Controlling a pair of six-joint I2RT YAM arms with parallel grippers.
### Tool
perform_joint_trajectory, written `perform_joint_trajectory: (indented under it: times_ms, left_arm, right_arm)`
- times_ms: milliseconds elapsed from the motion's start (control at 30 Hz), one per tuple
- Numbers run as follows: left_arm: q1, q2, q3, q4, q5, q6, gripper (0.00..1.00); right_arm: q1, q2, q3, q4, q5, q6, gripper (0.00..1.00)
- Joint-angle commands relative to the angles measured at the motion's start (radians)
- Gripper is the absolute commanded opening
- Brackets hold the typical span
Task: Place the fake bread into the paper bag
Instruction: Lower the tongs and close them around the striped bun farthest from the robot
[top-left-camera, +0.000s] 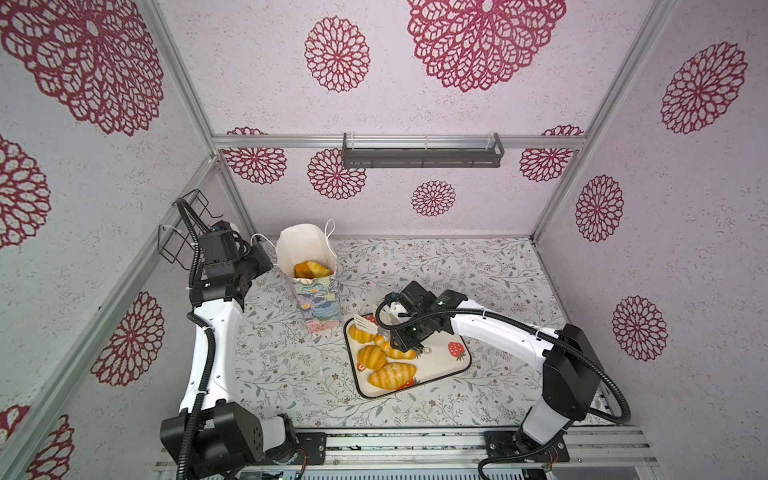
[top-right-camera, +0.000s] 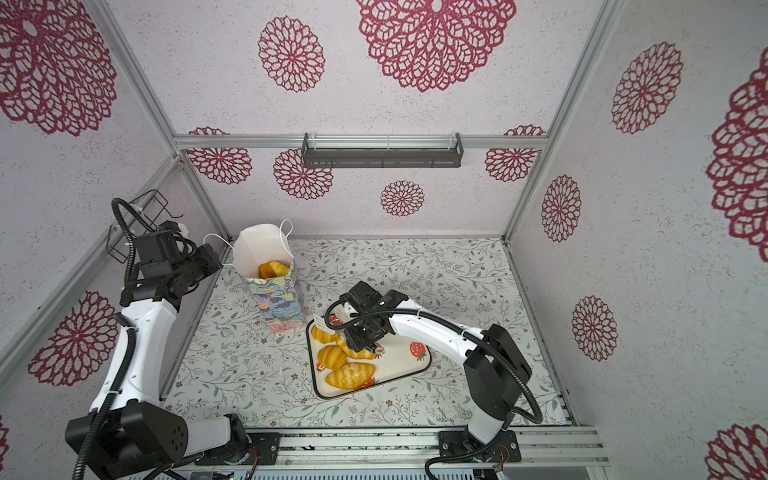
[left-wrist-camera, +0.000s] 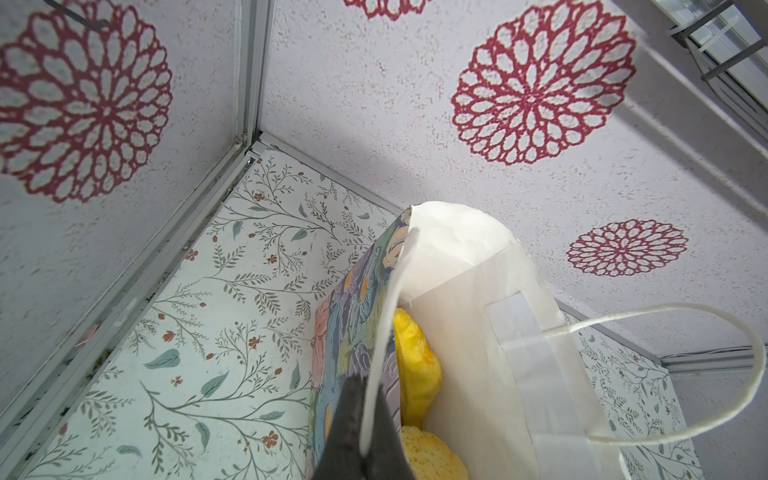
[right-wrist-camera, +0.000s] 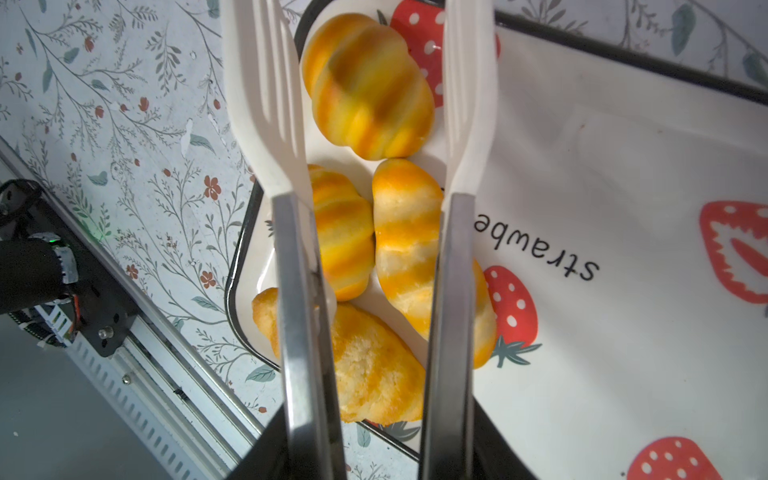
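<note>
Item, tray (top-left-camera: 440, 361): white with a black rim and red strawberry print, lying flat on the floral table (top-left-camera: 291, 374). All positions below are given from it. Item, fake bread, four glossy golden pieces on the tray's left half: a striped croissant (right-wrist-camera: 365, 83) at the far left corner; a second striped one (right-wrist-camera: 340, 232) and a paler one (right-wrist-camera: 405, 245) side by side and touching at mid-left; a larger flaky piece (right-wrist-camera: 374, 374) toward the near left corner. Further yellow-orange bread (left-wrist-camera: 415, 365) lies inside the paper bag (top-left-camera: 316, 299). The bag has painted flowers outside and is white inside, and it stands upright and open-mouthed just beyond the tray's far left corner in both top views. Item, left gripper (left-wrist-camera: 365, 399): on the bag's side away from the tray, its dark fingers (left-wrist-camera: 345, 415) are pressed together on the bag's white cord handle. Item, right gripper (top-left-camera: 399, 340): above the tray's left half, it carries two white slotted blades (right-wrist-camera: 266, 104) on metal shanks. The blades are parted and clamp nothing, with the croissants showing between them. Whether a blade touches the bread cannot be told.
</note>
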Motion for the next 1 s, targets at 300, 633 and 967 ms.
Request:
perform_joint_trajectory:
  times_ms: [300,633,967]
  left_arm:
    - [0.011,-0.011,-0.010,0.014,-0.001,0.003,0.00]
    - [0.013,-0.014,-0.010,0.014,-0.002,0.003,0.00]
    - [0.016,-0.016,-0.010,0.014,0.001,0.003,0.00]
  right_arm:
    - [0.034,0.039,0.031,-0.009,0.021,-0.049,0.49]
    - [0.054,0.087,0.068,-0.033,0.052,-0.070,0.49]
    - [0.059,0.091,0.081,-0.043,0.075,-0.072,0.43]
